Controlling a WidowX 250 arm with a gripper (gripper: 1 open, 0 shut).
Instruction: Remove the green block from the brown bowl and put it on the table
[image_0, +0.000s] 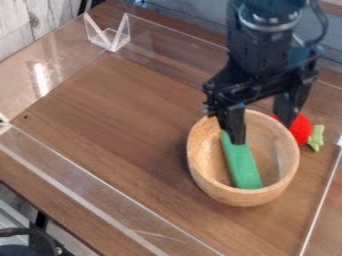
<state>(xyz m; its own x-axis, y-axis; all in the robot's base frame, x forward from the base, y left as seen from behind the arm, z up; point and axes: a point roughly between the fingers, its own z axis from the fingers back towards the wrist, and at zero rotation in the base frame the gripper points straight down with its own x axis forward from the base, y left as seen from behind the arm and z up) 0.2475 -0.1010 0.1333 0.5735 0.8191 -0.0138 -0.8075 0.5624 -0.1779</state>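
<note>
Camera view shows your gripper (263, 113) pointing down over the brown bowl (245, 158), jaws spread apart, holding nothing. You see the green block (243, 163) lying inside the bowl on the table (114, 120).

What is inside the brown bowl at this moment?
The green block lies inside the brown bowl. The open tool hangs over it and covers the block's far end and part of the bowl's floor.

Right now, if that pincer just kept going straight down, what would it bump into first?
Most likely the green block lying in the brown bowl. The pincer hangs open, pointing down over the bowl, one finger near the block's upper end. From this single view, depth is uncertain.
</note>
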